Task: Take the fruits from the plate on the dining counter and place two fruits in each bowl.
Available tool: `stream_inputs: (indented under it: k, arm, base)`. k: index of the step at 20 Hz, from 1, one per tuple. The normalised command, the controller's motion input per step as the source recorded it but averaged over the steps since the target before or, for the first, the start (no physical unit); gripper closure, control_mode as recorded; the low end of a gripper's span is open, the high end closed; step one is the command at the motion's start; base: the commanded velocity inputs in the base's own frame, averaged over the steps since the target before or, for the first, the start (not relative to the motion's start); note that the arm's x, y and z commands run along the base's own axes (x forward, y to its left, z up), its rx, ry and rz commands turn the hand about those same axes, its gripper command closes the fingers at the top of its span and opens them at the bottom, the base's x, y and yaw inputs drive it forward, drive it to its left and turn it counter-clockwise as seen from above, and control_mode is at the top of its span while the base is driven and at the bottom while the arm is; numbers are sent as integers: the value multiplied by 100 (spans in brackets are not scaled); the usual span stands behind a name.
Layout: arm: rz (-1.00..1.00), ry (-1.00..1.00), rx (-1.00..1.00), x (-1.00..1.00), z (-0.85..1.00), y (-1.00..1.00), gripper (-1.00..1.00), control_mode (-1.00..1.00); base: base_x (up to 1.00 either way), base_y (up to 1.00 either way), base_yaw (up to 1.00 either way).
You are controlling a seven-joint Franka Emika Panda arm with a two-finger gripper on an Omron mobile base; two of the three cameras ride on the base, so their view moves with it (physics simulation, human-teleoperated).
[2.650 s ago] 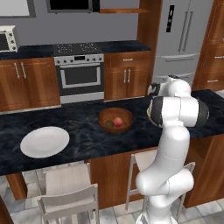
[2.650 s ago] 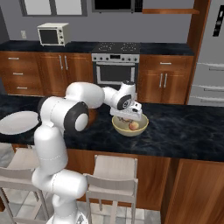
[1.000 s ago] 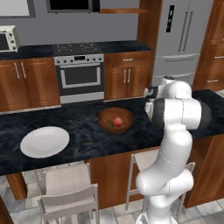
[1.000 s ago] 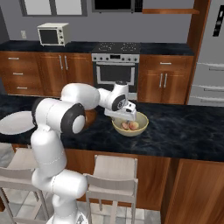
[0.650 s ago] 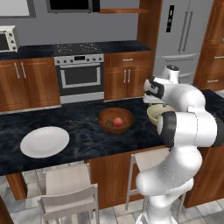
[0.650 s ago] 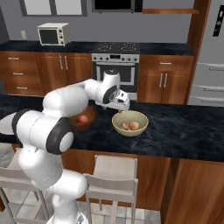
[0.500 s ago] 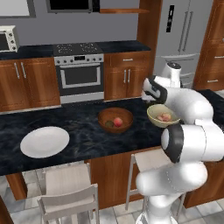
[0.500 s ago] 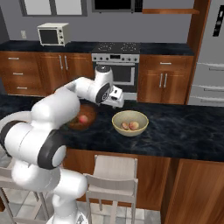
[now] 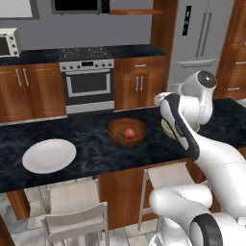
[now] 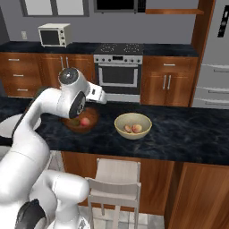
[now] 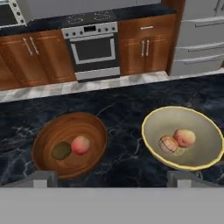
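Here's the table (image 9: 91,156), a long black stone top veined in white on reddish-brown wood. Resting on it: a white plate (image 9: 49,155) far over on the left side, bare. Well apart from it, the wooden bowl (image 11: 70,144) and, just beside that, the pale cream bowl (image 11: 183,138), side by side but not touching.

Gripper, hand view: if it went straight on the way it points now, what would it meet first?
Most likely the bare black stone of the dining counter between the wooden bowl and the cream bowl. The open gripper points at that gap, so it probably passes both rims, though depth is hard to judge.
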Motion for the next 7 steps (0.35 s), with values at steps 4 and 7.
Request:
stream_inputs:
  k: [4,7]
  arm:
    - [-1,-6,-10,-87,90,22,-100,-100]
    - [-6,30,-17,-14,20,26,-100,-100]
  base:
    - [0,0,0]
    - [0,0,0]
